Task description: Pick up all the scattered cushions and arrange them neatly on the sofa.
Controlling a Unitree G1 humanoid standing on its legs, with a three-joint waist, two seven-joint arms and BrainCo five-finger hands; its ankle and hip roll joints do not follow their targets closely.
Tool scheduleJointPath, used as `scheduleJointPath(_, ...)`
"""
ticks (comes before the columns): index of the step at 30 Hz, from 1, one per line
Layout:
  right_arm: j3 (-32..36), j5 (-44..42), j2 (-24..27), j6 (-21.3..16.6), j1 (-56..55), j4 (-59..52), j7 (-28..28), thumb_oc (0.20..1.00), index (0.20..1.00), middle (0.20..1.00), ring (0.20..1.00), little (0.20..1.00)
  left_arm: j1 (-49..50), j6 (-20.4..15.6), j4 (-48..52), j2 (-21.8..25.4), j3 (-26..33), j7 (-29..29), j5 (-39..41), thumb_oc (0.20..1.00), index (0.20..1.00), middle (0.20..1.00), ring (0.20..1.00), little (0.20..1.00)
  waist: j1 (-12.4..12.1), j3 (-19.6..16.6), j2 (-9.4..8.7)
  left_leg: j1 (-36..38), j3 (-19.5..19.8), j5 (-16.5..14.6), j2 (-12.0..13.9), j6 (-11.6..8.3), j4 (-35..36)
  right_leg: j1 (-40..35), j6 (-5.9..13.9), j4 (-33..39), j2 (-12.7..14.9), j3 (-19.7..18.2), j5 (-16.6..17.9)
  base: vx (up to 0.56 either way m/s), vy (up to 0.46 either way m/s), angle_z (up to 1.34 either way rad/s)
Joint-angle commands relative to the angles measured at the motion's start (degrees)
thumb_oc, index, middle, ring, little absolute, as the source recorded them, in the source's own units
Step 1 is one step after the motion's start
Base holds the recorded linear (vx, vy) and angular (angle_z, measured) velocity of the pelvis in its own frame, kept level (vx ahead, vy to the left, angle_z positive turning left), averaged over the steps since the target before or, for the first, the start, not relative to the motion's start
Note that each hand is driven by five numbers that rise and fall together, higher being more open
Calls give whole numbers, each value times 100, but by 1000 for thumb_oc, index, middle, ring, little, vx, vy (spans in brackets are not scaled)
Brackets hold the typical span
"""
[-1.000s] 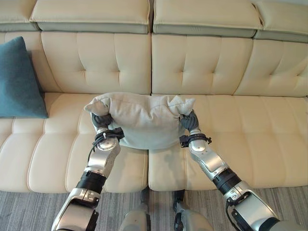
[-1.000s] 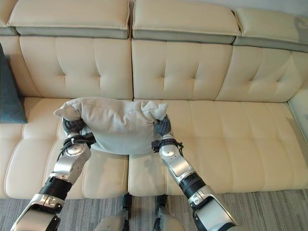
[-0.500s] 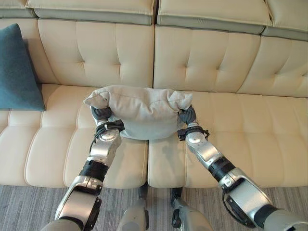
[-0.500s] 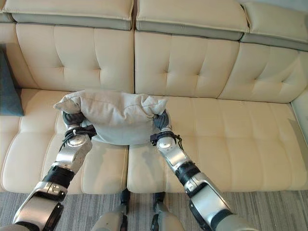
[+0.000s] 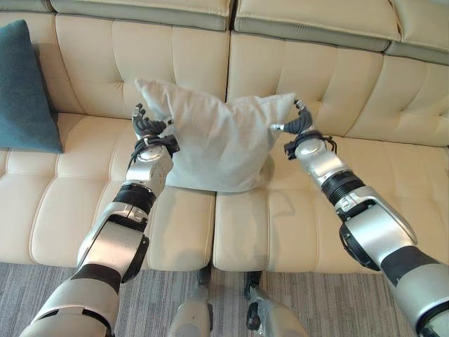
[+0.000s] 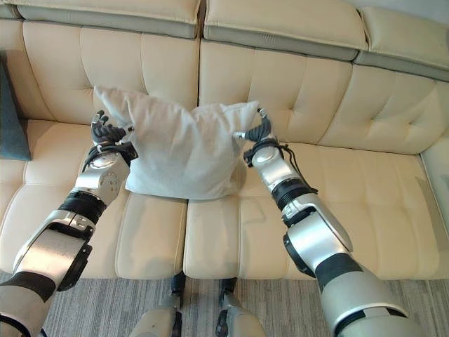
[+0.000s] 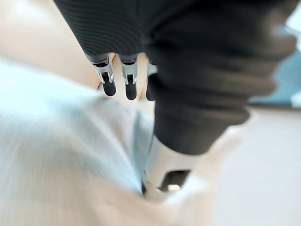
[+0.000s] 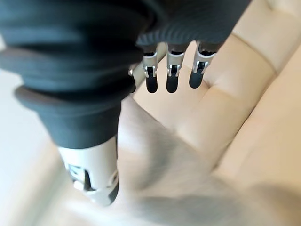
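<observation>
Two hands frame one pale grey fabric cushion (image 5: 217, 144), and it stands upright on the seat of the cream tufted leather sofa (image 5: 337, 77), leaning against the backrest right over the seam where two seat sections meet. On one side, the left hand (image 5: 146, 126) sits at the cushion's upper corner, fingers spread and fairly straight, pointing up beside the fabric; from its own wrist view those dark-tipped fingers (image 7: 109, 84) hang relaxed with nothing pinched between them, the pale cloth lying just past them. Over on the other side, the right hand (image 6: 258, 128) is up at the opposite top corner, fingers loosely extended and touching the fabric's edge rather than wrapped round it; its wrist view shows the fingers (image 8: 170, 77) straight, with the sofa's cream padding beyond. So both hands read as open, resting against the cushion's flanks, not gripping. The cushion's top corners stick out like little ears, its lower edge resting on the seat. Far off at the sofa's left end, a teal square fabric cushion (image 5: 27, 88) leans against the backrest, well apart from the grey one. Down in front, a strip of grey striped carpet (image 5: 182, 281) runs along the sofa's base.
</observation>
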State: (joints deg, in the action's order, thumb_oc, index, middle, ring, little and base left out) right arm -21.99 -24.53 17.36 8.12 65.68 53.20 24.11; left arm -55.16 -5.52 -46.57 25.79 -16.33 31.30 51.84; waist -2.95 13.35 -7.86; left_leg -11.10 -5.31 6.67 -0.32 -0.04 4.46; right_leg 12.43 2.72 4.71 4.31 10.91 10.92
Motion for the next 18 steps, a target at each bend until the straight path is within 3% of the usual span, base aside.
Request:
scheduleJointPath(1,345,-871,507,-815,469,-221,520,1000,1000,1000,1000,1000,-972,-718,431,226,-127,-192,417,1000,1000,1000,1000,1000,15,-164,216,149,16,-584,-27,-139,54,-436,733,29,229,91,-726,45,11,0)
scheduleJointPath(5,709,-492,847,-909,-153,-862,667,1000,1000,1000,1000,1000,-518,-862,1045,388,178,-94,386,1000,1000,1000,1000,1000,23,-245,261,267,4,-641,-38,-122,54,-532,730,29,245,98,-766,42,6,-1)
scheduleJointPath(7,857,-202,1263,-937,-743,-1329,537,1000,1000,1000,1000,1000,-8,-746,1563,780,371,-207,-77,1000,1000,1000,1000,1000,66,-274,281,310,-27,-644,-51,-101,54,-553,716,29,254,92,-754,18,16,-2)
scheduleJointPath(8,1169,17,1557,-987,-1587,-1670,276,1000,1000,1000,1000,1000,925,-585,2074,1154,760,-388,-702,1000,1000,1000,1000,1000,105,-329,312,385,-75,-698,-56,-88,54,-603,709,29,269,79,-775,40,28,-6)
scheduleJointPath(9,1166,22,1551,-983,-1618,-1686,275,1000,1000,1000,1000,1000,968,-577,2101,1147,770,-381,-712,1000,1000,1000,1000,1000,105,-351,317,408,-71,-732,-51,-96,54,-624,719,29,264,74,-801,48,28,-13)
scheduleJointPath(10,1466,131,1655,-947,-2416,-1908,-58,1000,1000,1000,1000,1000,1823,-447,2629,1286,1029,-638,-1141,1000,1000,1000,1000,1000,124,-364,344,462,-104,-735,-66,-78,54,-675,700,29,280,78,-812,39,7,-18)
scheduleJointPath(11,1465,136,1648,-941,-2443,-1924,-57,1000,1000,1000,1000,1000,1858,-439,2651,1282,1036,-633,-1148,1000,1000,1000,1000,1000,126,-389,346,476,-99,-765,-63,-85,54,-688,709,29,277,75,-836,24,12,-25)
scheduleJointPath(13,1732,555,1625,-950,-3421,-2103,-373,1000,1000,1000,1000,1000,2871,-201,2950,1185,1390,-922,-1860,1000,1000,1000,1000,1000,147,-400,378,569,-116,-792,-74,-75,54,-778,705,29,295,71,-863,19,2,-23)
scheduleJointPath(14,1945,847,1574,-851,-4116,-2247,-622,1000,1000,1000,1000,1000,3678,-155,3201,960,1647,-1184,-1916,1000,1000,1000,1000,1000,174,-404,399,645,-128,-826,-80,-70,54,-849,699,29,300,67,-893,6,-7,-20)
scheduleJointPath(18,2181,1629,1249,-598,-5593,-2096,-1178,1000,1000,1000,1000,1000,5260,197,3257,279,2061,-1735,-2349,1000,1000,1000,1000,1000,236,-488,450,742,-126,-851,-84,-46,54,-949,680,29,316,83,-935,-2,-23,-13)
